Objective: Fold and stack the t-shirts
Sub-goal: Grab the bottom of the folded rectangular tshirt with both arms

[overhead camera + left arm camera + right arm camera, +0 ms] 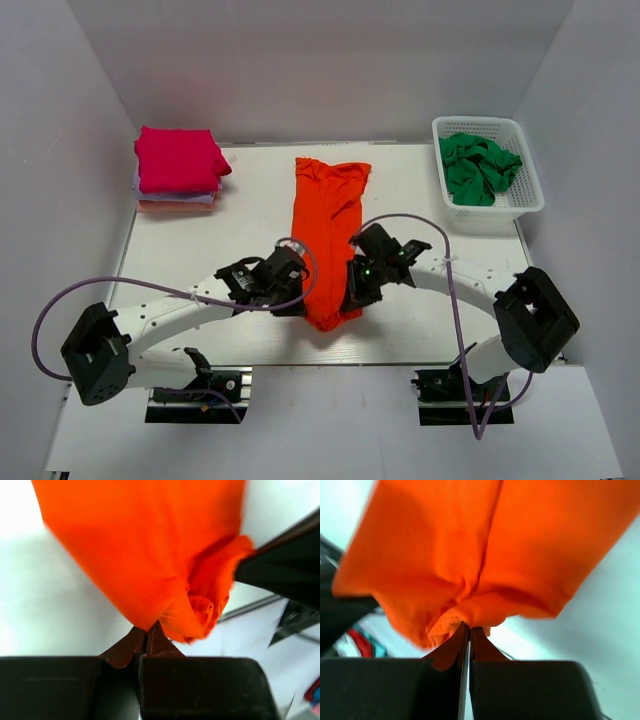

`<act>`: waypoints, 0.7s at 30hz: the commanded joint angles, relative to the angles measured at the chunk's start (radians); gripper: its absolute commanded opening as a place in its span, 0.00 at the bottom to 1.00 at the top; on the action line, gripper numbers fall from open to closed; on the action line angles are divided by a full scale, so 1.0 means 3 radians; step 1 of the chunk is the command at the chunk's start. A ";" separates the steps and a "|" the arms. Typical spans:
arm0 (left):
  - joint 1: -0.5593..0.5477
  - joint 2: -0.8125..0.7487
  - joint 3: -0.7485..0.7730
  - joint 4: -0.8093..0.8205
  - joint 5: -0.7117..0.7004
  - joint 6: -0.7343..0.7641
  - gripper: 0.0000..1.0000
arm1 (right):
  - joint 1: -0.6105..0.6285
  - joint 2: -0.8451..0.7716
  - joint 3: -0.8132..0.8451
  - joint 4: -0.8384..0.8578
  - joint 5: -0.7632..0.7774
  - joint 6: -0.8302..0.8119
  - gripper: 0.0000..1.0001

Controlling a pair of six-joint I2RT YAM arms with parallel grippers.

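A bright orange-red t-shirt [328, 215] lies folded into a long narrow strip down the middle of the table. Its near end is bunched between both arms. My left gripper [297, 292] is shut on the near left corner of the cloth [150, 570], pinched at the fingertips [159, 639]. My right gripper [352, 298] is shut on the near right corner [485, 570], with the hem gathered at its fingertips [481, 641]. A stack of folded t-shirts [178, 168] with a magenta one on top sits at the back left.
A white basket [492, 205] at the back right holds a crumpled green t-shirt [478, 167]. The table [200, 250] is white, with walls close on three sides. Purple cables loop from both arms near the front edge.
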 commanded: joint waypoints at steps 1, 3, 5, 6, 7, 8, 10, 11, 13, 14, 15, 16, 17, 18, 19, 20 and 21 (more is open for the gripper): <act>0.0038 0.0019 0.0267 -0.0104 -0.0438 0.0062 0.00 | -0.0147 -0.0038 0.0257 -0.0209 0.0280 -0.0069 0.00; 0.0083 0.0106 0.0410 -0.0104 -0.0622 0.0062 0.00 | -0.0244 0.0024 0.0461 -0.0306 0.0341 -0.0135 0.00; 0.0165 0.0229 0.0533 -0.0134 -0.0862 0.0027 0.00 | -0.0331 0.0100 0.0630 -0.0337 0.0407 -0.0217 0.00; 0.0201 0.0275 0.0660 -0.0134 -0.0929 0.0026 0.00 | -0.0362 0.0121 0.0732 -0.0347 0.0423 -0.0227 0.00; 0.0277 0.0321 0.0737 -0.0134 -0.0970 0.0026 0.00 | -0.0393 0.0167 0.0799 -0.0373 0.0423 -0.0288 0.00; 0.0319 0.0377 0.0819 -0.0134 -0.1006 0.0026 0.00 | -0.0439 0.0223 0.0911 -0.0388 0.0433 -0.0309 0.00; 0.0441 0.0551 0.1039 -0.0134 -0.1073 0.0057 0.00 | -0.0506 0.0315 0.1095 -0.0439 0.0469 -0.0370 0.00; 0.0487 0.0607 0.1095 -0.0104 -0.1109 0.0057 0.00 | -0.0572 0.0371 0.1233 -0.0434 0.0474 -0.0376 0.00; 0.0635 0.0775 0.1239 -0.0068 -0.1109 0.0123 0.00 | -0.0618 0.0448 0.1331 -0.0439 0.0479 -0.0416 0.00; 0.0682 0.0832 0.1280 -0.0033 -0.1068 0.0124 0.00 | -0.0679 0.0499 0.1377 -0.0444 0.0464 -0.0467 0.00; 0.0733 0.0888 0.1361 -0.0002 -0.1038 0.0179 0.00 | -0.0705 0.0540 0.1519 -0.0444 0.0464 -0.0483 0.00; 0.0814 0.0940 0.1402 -0.0002 -0.1037 0.0210 0.00 | -0.0730 0.0596 0.1571 -0.0455 0.0444 -0.0498 0.00; 0.0856 0.1041 0.1443 -0.0002 -0.1037 0.0241 0.00 | -0.0776 0.0673 0.1663 -0.0460 0.0433 -0.0544 0.00; 0.0891 0.1083 0.1520 -0.0002 -0.0997 0.0277 0.00 | -0.0787 0.0704 0.1760 -0.0455 0.0393 -0.0549 0.00; 0.0927 0.1114 0.1551 0.0029 -0.0996 0.0277 0.00 | -0.0812 0.0836 0.1857 -0.0455 0.0387 -0.0565 0.00; 0.0958 0.1114 0.1592 0.0060 -0.0936 0.0378 0.00 | -0.0868 0.0872 0.1914 -0.0465 0.0357 -0.0616 0.00; 0.1004 0.1160 0.1592 0.0121 -0.0889 0.0430 0.00 | -0.0879 0.0923 0.2020 -0.0485 0.0301 -0.0636 0.00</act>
